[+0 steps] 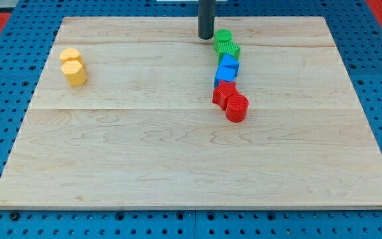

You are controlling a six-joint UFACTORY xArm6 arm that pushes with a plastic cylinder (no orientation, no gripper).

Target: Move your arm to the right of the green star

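My tip [206, 37], a bare rod end holding nothing, rests near the view's top, just left of the green cylinder [223, 38]; whether they touch is unclear. Counted: two green, two blue [227, 68], two red [230, 99] and two yellow blocks [73, 66]. The green star [229, 49], ridged on top, lies just below the cylinder, down-right of my tip.

My tip [206, 37], rod upright.
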